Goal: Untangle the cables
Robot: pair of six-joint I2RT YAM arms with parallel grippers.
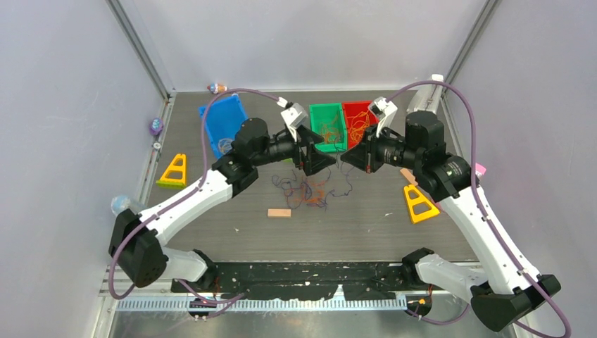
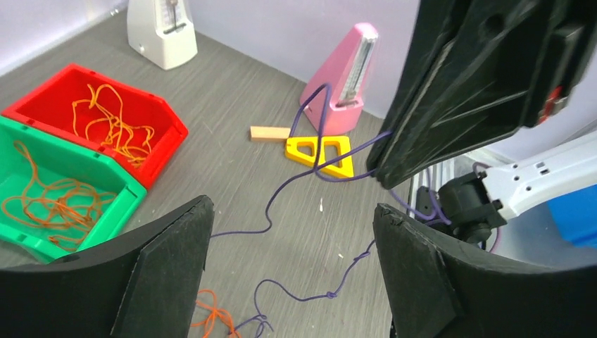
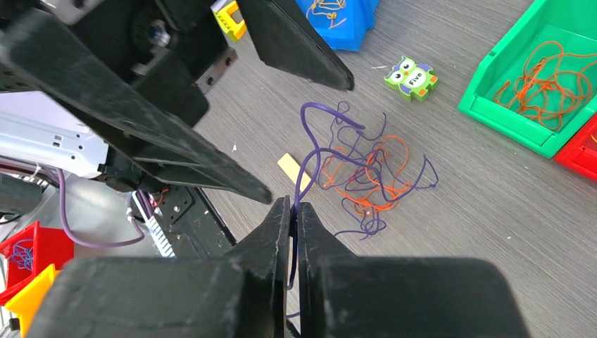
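At the left of the bench (image 1: 352, 225), a blue bin (image 1: 225, 116) and a yellow triangular block (image 1: 174, 171) are seen. The left pincer (image 1: 318, 160) is held released above the bench, its fingers (image 2: 169, 274) spread wide with nothing gripped between them. Below it, a loose tangle of cables (image 1: 310, 190), purple and orange, is spread on the bench near a small wooden block (image 1: 279, 213). Behind the tangle, a green bin (image 1: 315, 113) and a red bin (image 1: 359, 105) are set side by side, with orange strands contained in each. One purple cable (image 3: 304, 165) is strung up from the tangle and is grasped by the clenched right pincer (image 3: 293, 211). A second yellow triangle (image 1: 420, 204) is placed at the right.
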